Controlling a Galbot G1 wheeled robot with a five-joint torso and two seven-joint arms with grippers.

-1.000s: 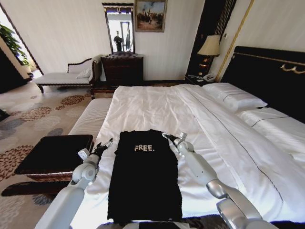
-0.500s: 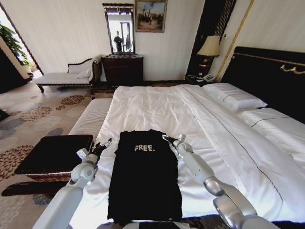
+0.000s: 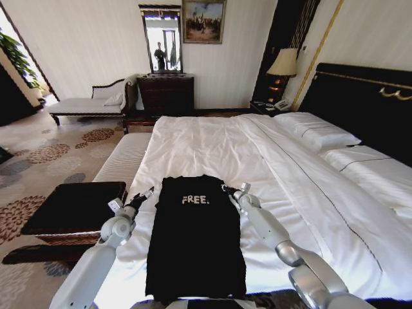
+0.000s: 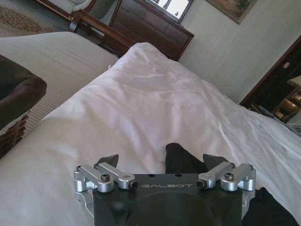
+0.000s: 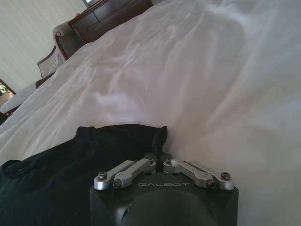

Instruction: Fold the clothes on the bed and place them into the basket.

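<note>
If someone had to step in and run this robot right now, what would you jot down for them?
Left gripper: open, at the T-shirt's left shoulder corner, nothing held.
Right gripper: shut on the shirt's right shoulder corner.
T-shirt lies flat on the bed, spread out and not yet folded, "FREE." facing up.
Basket stands on the bench at the robot's left, beside the bed.
Left to do: left-side grasp, fold the shirt, put it in the basket.
</note>
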